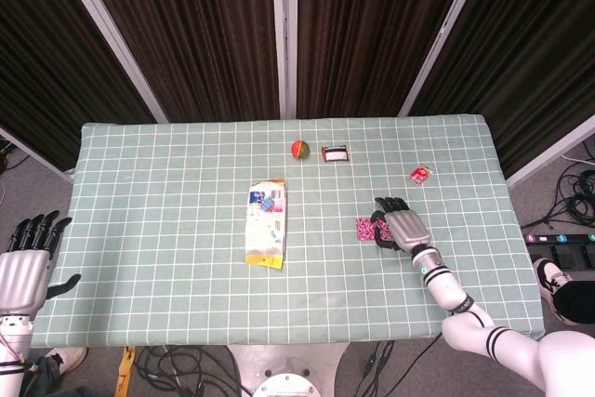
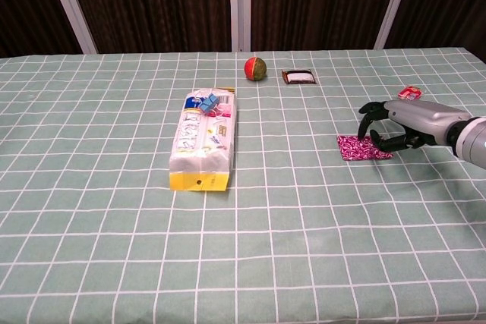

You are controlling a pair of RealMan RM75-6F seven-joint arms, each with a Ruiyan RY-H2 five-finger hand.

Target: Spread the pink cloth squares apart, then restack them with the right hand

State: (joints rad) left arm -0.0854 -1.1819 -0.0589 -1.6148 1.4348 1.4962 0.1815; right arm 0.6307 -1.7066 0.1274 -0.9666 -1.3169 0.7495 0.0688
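Observation:
The pink patterned cloth squares lie as one flat stack right of the table's middle, also seen in the chest view. My right hand reaches in from the right, palm down, its dark fingers apart and curved over the stack's right edge. I cannot tell whether they touch the cloth, and the hand holds nothing. My left hand hangs off the table's left side, fingers spread and empty; the chest view does not show it.
A white and yellow snack bag lies left of centre. A red-green ball and a small dark card sit at the back. A small red packet lies just behind my right hand. The green checked tablecloth covers the table.

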